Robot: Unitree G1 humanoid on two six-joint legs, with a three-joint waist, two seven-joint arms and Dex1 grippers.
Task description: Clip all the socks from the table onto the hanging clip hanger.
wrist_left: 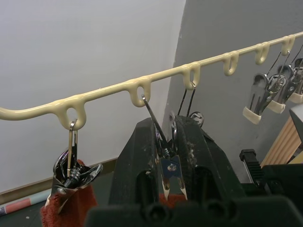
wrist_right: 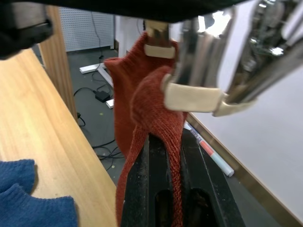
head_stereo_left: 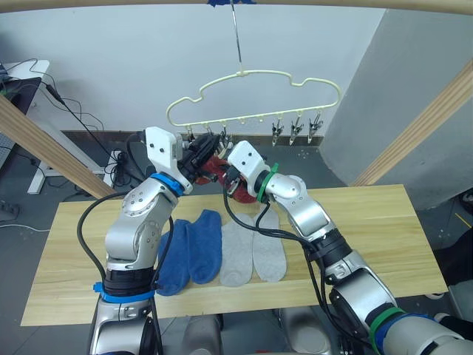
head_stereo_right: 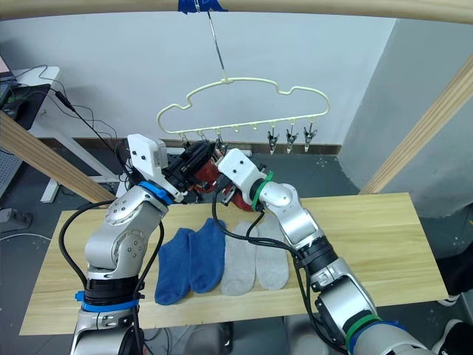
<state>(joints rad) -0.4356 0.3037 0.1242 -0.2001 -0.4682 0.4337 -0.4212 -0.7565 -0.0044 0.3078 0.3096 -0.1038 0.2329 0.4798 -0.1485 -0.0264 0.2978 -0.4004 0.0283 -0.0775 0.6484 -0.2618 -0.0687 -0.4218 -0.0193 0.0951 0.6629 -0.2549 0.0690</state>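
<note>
Between the right fingers point(wrist_right: 163, 189) a rust sock point(wrist_right: 151, 104) is pinched; left fingers point(wrist_left: 142, 161) squeeze a clip point(wrist_left: 170, 168).

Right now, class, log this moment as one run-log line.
left gripper: shut on clip | right gripper: shut on rust red sock | one red sock clipped | blue socks, grey socks on table

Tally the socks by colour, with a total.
Blue socks: 2
Light grey socks: 2
Rust red socks: 2, one already clipped to the hanger, one in the right end effector
Total: 6
</note>
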